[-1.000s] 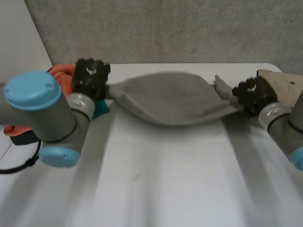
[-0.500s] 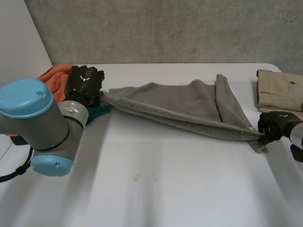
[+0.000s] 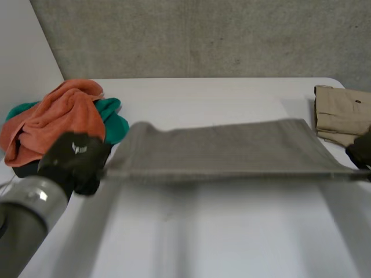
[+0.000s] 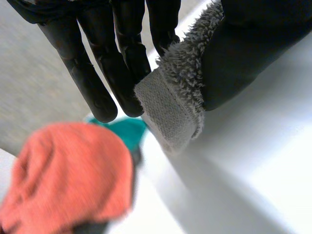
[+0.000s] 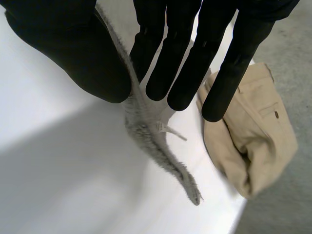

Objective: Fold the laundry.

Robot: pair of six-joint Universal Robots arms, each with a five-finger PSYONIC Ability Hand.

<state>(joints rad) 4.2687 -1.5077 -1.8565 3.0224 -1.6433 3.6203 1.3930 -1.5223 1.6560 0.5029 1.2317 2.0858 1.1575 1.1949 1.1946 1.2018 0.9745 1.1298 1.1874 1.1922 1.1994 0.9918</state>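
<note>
A grey fleece towel (image 3: 226, 149) hangs stretched flat above the white table (image 3: 232, 231) between my two hands. My left hand (image 3: 72, 162) pinches its left corner (image 4: 168, 109) between thumb and fingers (image 4: 124, 53). My right hand (image 3: 362, 152), at the head view's right edge, pinches the opposite corner (image 5: 141, 117) between thumb and straight fingers (image 5: 183, 58), and a short tail of the cloth dangles below it.
An orange towel (image 3: 49, 119) lies heaped over a teal cloth (image 3: 113, 119) at the table's left; the orange heap (image 4: 68, 175) is below my left hand. Folded beige trousers (image 3: 342, 113) lie at the far right, close beside my right hand (image 5: 253, 141).
Both hands have pulled the grey towel toward the table's near side and drawn it taut into a flat band. The left hand has left the orange heap, uncovering it.
</note>
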